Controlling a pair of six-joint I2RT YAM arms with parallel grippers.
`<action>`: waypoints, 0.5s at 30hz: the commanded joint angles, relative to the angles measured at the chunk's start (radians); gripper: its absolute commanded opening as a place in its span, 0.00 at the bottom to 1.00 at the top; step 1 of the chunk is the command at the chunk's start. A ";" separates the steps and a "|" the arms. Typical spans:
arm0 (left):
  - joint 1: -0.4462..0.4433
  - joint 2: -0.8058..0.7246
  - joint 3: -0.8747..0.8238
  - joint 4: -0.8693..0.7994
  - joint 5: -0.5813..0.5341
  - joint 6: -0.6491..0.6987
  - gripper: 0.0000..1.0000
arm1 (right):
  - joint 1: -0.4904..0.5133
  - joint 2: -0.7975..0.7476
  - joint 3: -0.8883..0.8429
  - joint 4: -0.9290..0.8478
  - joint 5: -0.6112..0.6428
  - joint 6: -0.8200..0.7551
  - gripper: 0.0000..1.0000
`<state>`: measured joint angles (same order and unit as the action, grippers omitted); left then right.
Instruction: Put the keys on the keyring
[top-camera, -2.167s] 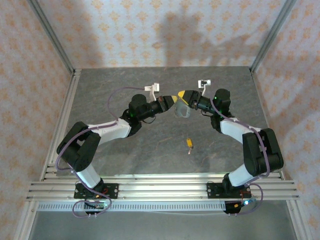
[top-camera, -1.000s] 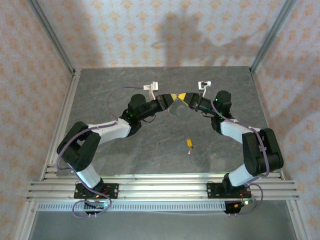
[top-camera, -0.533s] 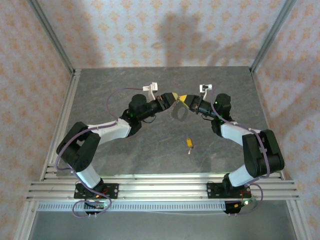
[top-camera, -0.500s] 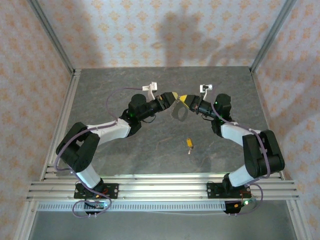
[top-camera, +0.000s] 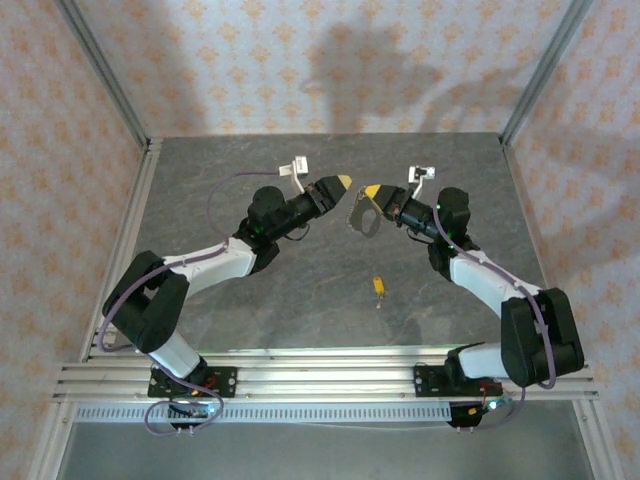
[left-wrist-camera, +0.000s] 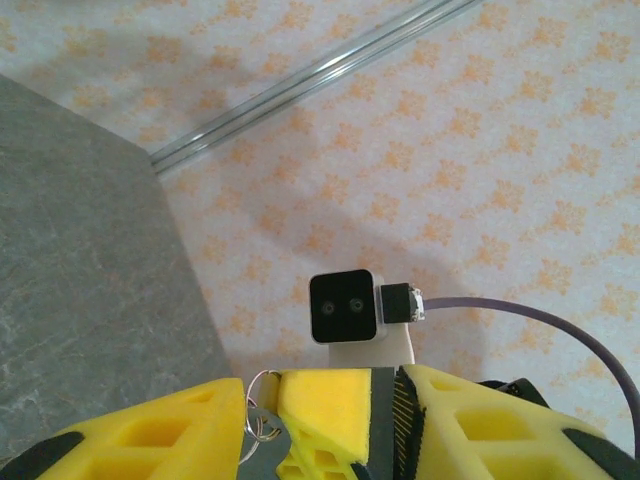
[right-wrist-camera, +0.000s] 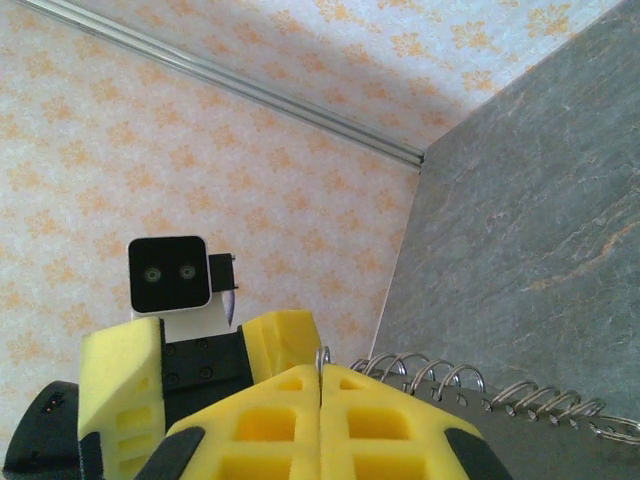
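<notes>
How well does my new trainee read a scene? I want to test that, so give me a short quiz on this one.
1. True or false: the key is already threaded on the keyring.
2. Which gripper is shut on the keyring? A) left B) right C) neither
3. Fill in: the key lies loose on the ____, nearer the arm bases than the keyring is.
Key: 1 false; 2 B, the right gripper; 3 table.
</notes>
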<state>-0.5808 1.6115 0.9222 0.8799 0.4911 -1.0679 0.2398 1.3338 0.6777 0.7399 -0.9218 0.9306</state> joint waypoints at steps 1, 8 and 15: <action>-0.002 0.033 0.038 0.077 0.046 -0.023 0.41 | 0.008 -0.025 -0.004 0.003 0.017 -0.019 0.00; -0.017 0.063 0.061 0.069 0.060 -0.024 0.40 | 0.014 -0.015 0.006 0.024 0.014 -0.009 0.00; -0.021 0.078 0.064 0.075 0.060 -0.024 0.39 | 0.019 -0.013 0.017 0.033 0.009 -0.004 0.00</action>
<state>-0.5941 1.6779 0.9550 0.9043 0.5274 -1.0851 0.2485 1.3323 0.6777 0.7246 -0.9150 0.9314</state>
